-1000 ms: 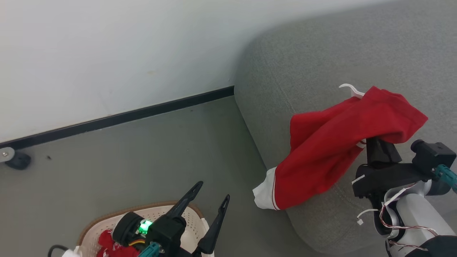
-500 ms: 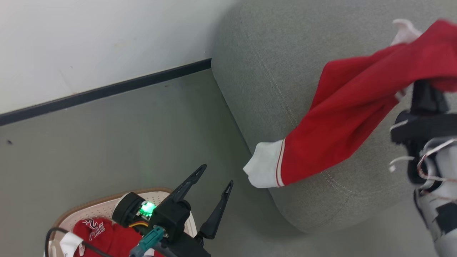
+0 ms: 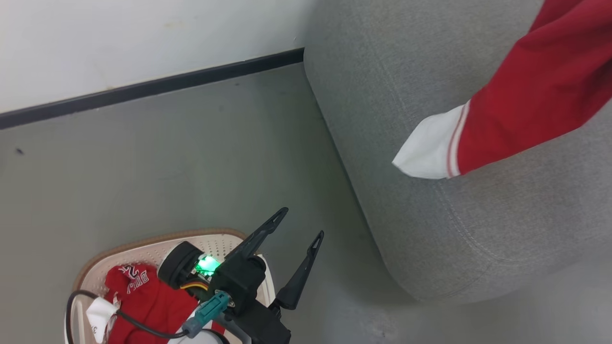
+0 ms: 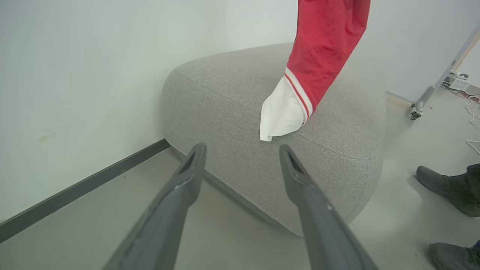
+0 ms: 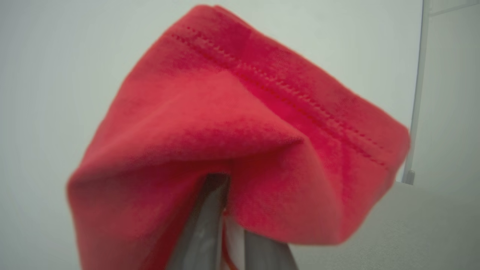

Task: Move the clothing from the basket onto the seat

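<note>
Right gripper (image 5: 228, 210): jaws narrow, pinched on a fold of the red garment (image 5: 240, 123). The garment hangs over the seat (image 3: 406, 71), its white cuff (image 3: 430, 153) low above the top near the rounded corner by the wall; contact with the seat cannot be told. Left gripper (image 3: 302, 222): jaws wide, holding nothing, above the basket (image 3: 143, 241) at its seat-side rim. The basket stands on the floor apart from the seat, with a lettered red garment (image 3: 143, 296) inside. A person's shoes (image 4: 450, 187) are on the floor beyond the seat's far corner.
</note>
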Available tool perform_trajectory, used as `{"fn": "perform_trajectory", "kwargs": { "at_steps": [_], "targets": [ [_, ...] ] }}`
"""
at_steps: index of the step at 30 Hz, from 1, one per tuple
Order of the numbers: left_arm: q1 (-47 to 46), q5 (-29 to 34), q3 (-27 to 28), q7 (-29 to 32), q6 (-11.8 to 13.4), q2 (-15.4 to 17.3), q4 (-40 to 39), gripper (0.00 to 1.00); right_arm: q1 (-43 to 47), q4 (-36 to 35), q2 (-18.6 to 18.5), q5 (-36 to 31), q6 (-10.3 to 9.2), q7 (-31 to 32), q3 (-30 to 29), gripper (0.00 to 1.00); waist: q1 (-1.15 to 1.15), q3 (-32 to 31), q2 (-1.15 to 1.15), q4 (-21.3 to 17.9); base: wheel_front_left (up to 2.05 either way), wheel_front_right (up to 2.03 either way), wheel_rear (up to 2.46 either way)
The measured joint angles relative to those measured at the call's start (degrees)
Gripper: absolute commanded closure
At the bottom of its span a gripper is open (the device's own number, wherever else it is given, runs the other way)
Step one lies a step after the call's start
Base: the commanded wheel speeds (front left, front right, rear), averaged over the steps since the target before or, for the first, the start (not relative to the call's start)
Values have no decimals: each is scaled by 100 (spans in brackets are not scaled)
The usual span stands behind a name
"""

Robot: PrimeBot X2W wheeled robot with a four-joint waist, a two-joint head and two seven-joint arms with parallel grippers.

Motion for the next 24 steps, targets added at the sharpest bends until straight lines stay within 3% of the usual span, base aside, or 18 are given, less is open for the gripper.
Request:
{"fn": "perform_trajectory", "kwargs": {
  "at_steps": [13, 24],
  "targets": [
    [-192, 131, -14, 4, -47, -76, -14, 0, -1150, 491, -712, -268, 107, -27, -227, 100, 0, 359, 0, 393, 0, 0, 0],
    [-210, 135, 55, -2, -37, 1, -51, 0, -854, 1301, -613, -268, 210, -27, -274, 100, 0, 672, 0, 502, 0, 0, 0]
  ]
}}
